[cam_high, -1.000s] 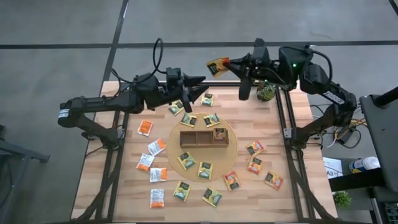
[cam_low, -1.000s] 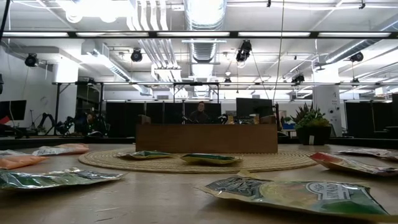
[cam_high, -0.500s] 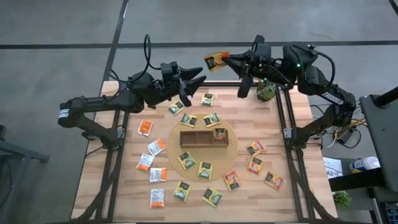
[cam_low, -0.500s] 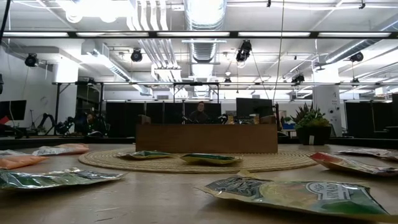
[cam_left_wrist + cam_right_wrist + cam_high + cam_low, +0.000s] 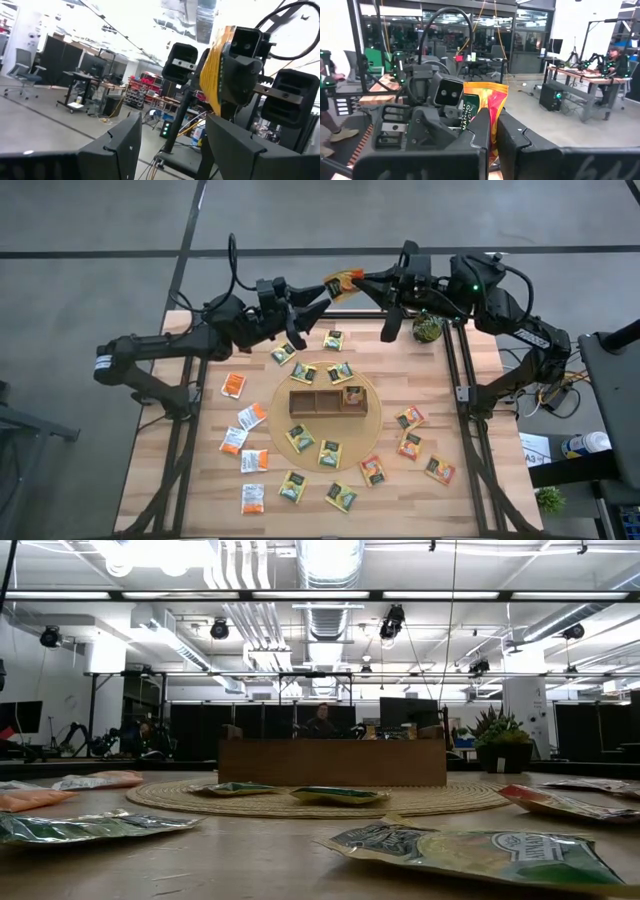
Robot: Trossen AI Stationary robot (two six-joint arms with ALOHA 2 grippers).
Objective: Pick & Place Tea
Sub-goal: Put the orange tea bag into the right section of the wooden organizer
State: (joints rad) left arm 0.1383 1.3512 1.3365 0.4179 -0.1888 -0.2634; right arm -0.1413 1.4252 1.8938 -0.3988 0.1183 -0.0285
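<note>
An orange-red tea sachet [image 5: 343, 283] with a dark label hangs in the air over the table's far edge, with my right gripper [image 5: 362, 280] shut on it. My left gripper [image 5: 320, 306] is open just left of it, fingers tipped up toward the sachet and apart from it. In the left wrist view the sachet [image 5: 216, 70] shows edge-on beyond my open left fingers. The brown wooden tray [image 5: 328, 400] stands on a round woven mat [image 5: 283, 418], with one sachet [image 5: 352, 396] in its right compartment. Several more sachets lie flat on the table. My right gripper pinches the sachet's lower end [image 5: 487, 117] between its two fingers. The fingers lie about level and point toward the table's left. The sachet sticks out past the fingertips, lifted clear of the table.
Yellow-green sachets [image 5: 331, 454] lie on and around the mat, white-and-orange ones [image 5: 245, 442] at the near left, and orange-red ones [image 5: 409, 445] at the near right. A small potted plant [image 5: 427, 328] stands at the far right corner. People show in the room beyond.
My left gripper has tipped its open fingers upward and risen a little toward the held sachet. My right gripper has turned slightly, shifting the sachet a little toward the table's left. It stays shut on the sachet.
</note>
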